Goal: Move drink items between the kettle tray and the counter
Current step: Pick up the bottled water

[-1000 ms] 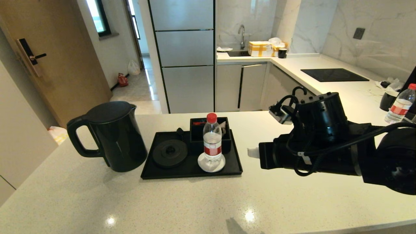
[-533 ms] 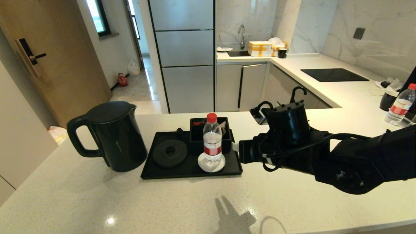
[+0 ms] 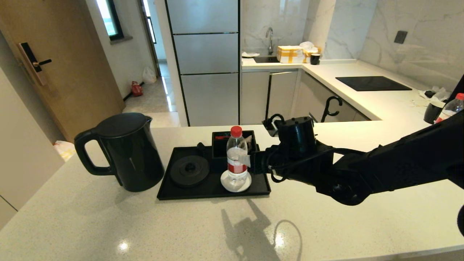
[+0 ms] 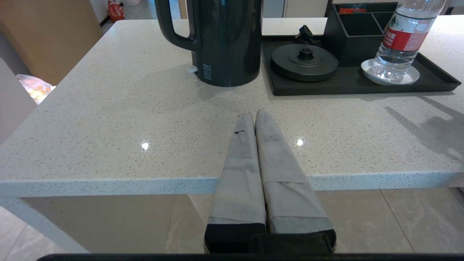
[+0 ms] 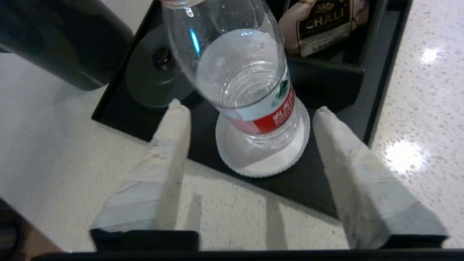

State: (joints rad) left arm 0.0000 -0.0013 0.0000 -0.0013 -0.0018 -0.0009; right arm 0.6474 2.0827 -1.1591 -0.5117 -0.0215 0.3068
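Note:
The black kettle (image 3: 121, 152) stands on the beige counter (image 3: 181, 224), just left of the black kettle tray (image 3: 214, 190). On the tray's white coaster (image 3: 232, 185) a clear water bottle (image 3: 236, 152) with a red cap stands upright. My right gripper (image 3: 243, 160) reaches in from the right and is open. In the right wrist view its fingertips (image 5: 179, 108) flank the bottle (image 5: 246, 79) at label height without pressing it. My left gripper (image 4: 255, 115) is shut and empty, hovering low over the counter's front edge, facing the kettle (image 4: 224, 40).
The tray also holds a round kettle base (image 3: 189, 170) and a compartment box (image 3: 221, 145) behind the bottle. A second bottle (image 3: 449, 108) and a black mug (image 3: 431, 112) sit far right, partly behind my right arm. A black cooktop (image 3: 371, 83) lies at the back right.
My right arm has swept left across the counter, bringing the gripper, shut at first and opening on the way, from just right of the tray up to the bottle. The bottle, the kettle and the tray have not moved.

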